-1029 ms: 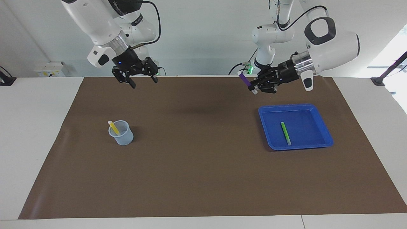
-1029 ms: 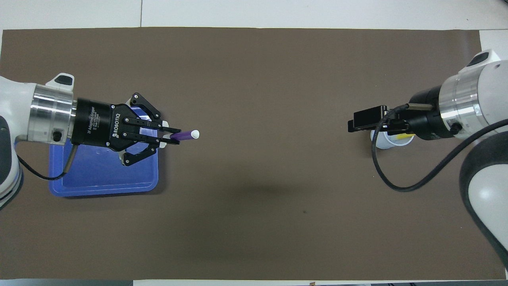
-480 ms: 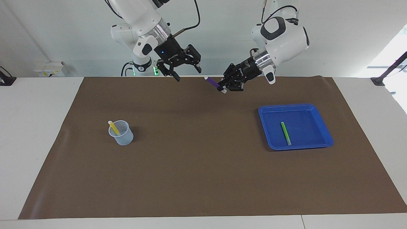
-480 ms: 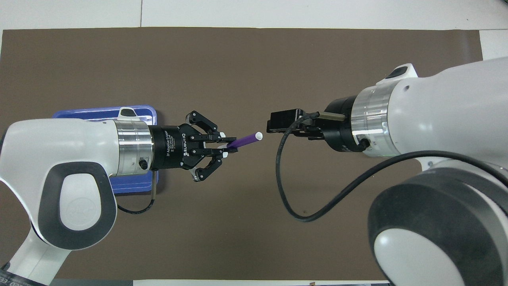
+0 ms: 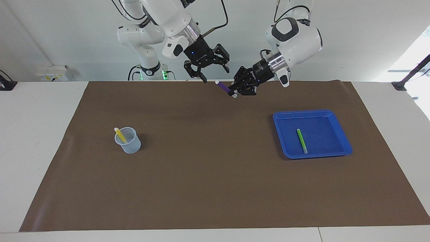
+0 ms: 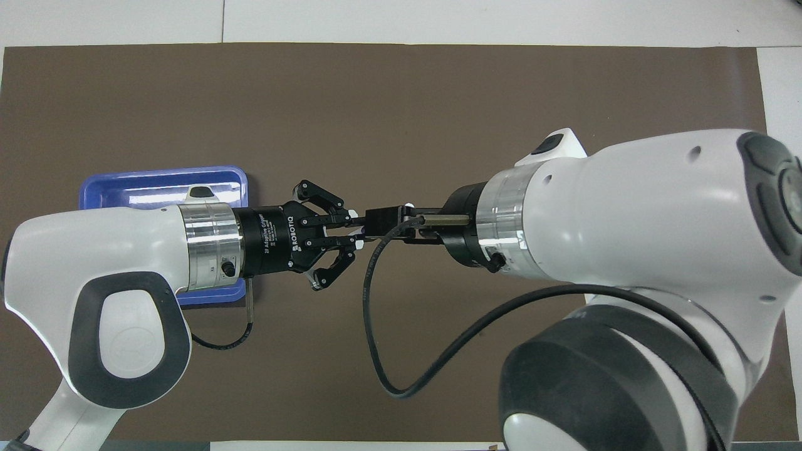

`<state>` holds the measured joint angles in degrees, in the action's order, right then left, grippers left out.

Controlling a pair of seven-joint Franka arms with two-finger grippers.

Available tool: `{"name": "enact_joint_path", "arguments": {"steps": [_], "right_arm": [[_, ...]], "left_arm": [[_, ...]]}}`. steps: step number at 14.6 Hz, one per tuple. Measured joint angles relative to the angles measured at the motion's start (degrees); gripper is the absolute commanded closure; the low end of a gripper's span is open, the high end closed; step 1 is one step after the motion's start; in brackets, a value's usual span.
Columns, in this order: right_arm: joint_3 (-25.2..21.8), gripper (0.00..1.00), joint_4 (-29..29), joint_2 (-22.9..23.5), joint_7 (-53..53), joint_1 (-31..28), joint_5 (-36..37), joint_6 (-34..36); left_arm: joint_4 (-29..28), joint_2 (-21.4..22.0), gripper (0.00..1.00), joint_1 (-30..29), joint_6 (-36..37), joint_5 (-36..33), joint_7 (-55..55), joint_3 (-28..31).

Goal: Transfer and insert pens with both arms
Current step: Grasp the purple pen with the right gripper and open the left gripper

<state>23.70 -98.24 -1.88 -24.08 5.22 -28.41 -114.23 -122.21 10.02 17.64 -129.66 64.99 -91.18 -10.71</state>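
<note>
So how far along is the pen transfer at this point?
Done: the yellow pen stands in the cup. In hand: the left gripper is shut on the purple pen, held in the air over the mat, and the right gripper is open right beside its free end, so a handover looks imminent. Left: the green pen lies in the blue tray.

- The left gripper [image 5: 233,92] hung at the upper middle of the facing view, its fingertips pinched together on a pen, wrist angled down from the upper right.
- The right gripper [image 5: 215,71] hung just beside it, 2 fingers spread apart, arm descending from the upper left.
</note>
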Motion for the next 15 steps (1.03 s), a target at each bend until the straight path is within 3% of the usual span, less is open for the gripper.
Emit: {"name": "enact_joint_path", "arguments": {"steps": [7, 15], "right_arm": [[0.2, 0.01, -0.7, 1.6, 0.0, 0.1, 2.4, -5.1], [0.2, 0.08, -0.7, 1.8, 0.0, 0.2, 2.8, -5.4]], "left_arm": [[0.0, 0.4, 1.00, 0.0, 0.0, 0.1, 0.3, -0.1], [0.0, 0.5, 1.00, 0.0, 0.0, 0.1, 0.4, -0.1]]}}
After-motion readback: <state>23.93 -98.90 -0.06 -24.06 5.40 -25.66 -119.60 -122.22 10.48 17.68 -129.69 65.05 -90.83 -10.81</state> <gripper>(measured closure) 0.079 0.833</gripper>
